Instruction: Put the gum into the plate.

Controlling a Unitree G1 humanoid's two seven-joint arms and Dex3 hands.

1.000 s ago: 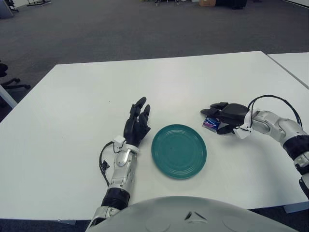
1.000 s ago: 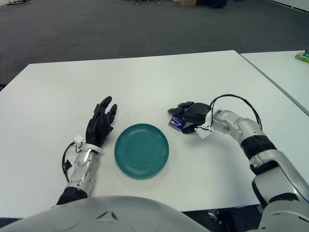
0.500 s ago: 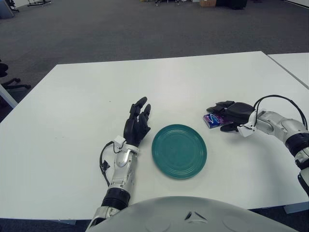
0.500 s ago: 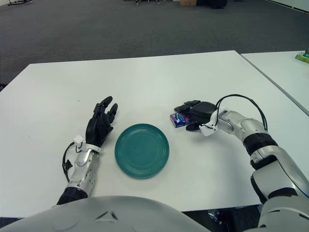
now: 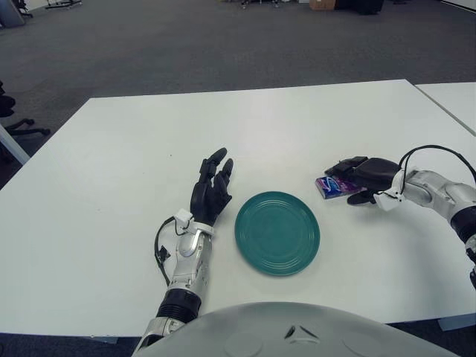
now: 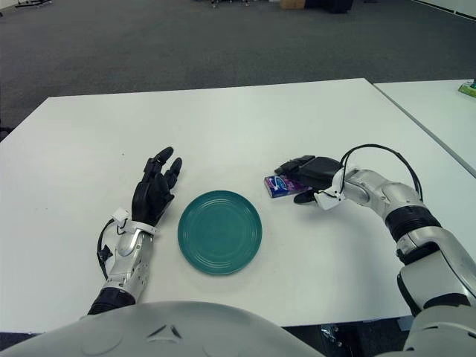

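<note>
The gum [image 5: 333, 186] is a small purple pack lying flat on the white table [image 5: 111, 186], just right of the round teal plate [image 5: 277, 233]. It also shows in the right eye view [image 6: 283, 185]. My right hand [image 5: 366, 177] lies on the table at the gum's right end. Its black fingers [image 5: 346, 165] reach over the pack's far edge and its thumb [image 5: 358, 198] lies apart on the near side, so nothing is gripped. My left hand [image 5: 211, 192] is held open and on its edge left of the plate. The plate is empty.
A second white table [image 6: 446, 104] stands to the right across a narrow gap, with a small green item [image 6: 468, 88] at its far edge. Grey carpet lies beyond the table's far edge.
My right hand has drawn back to the right and uncovered most of the gum. The gum has shifted slightly right and lies flat. My left hand has not moved.
</note>
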